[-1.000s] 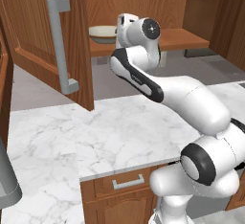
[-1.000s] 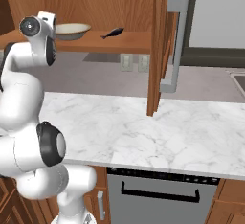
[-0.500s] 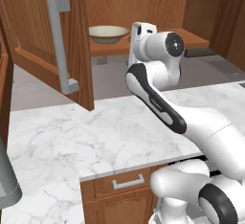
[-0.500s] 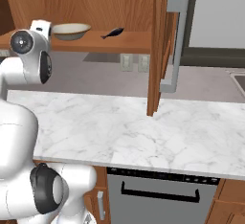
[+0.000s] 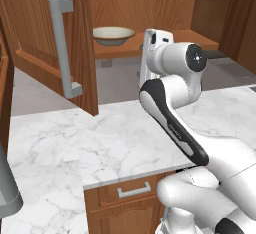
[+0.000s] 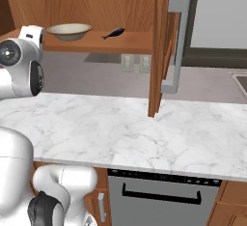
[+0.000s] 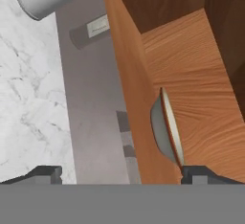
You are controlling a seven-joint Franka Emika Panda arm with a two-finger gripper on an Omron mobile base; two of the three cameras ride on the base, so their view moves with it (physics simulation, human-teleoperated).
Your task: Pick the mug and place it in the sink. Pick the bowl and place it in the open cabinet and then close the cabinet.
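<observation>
The bowl [image 5: 114, 34], grey outside and cream inside, rests on the shelf [image 5: 200, 37] of the open wooden cabinet. It also shows in the right base view [image 6: 69, 31]. In the hand view the bowl [image 7: 166, 132] appears edge-on, just ahead of the right fingertip [image 7: 201, 174]. My gripper [image 7: 122, 175] is open with nothing between its fingers and stands off the shelf's front edge, right of the bowl. The sink's corner [image 6: 240, 79] shows at the far right. The mug is out of view.
Both cabinet doors stand open, with grey bar handles on the left door [image 5: 62, 48] and the right door [image 6: 176, 46]. A small dark item [image 6: 113, 33] lies on the shelf right of the bowl. The marble counter [image 6: 144, 133] spreads below, and wall outlets [image 6: 135, 63] sit behind it.
The hand has swung right and drawn back from the bowl, which stays on the shelf. The gripper has stayed open.
</observation>
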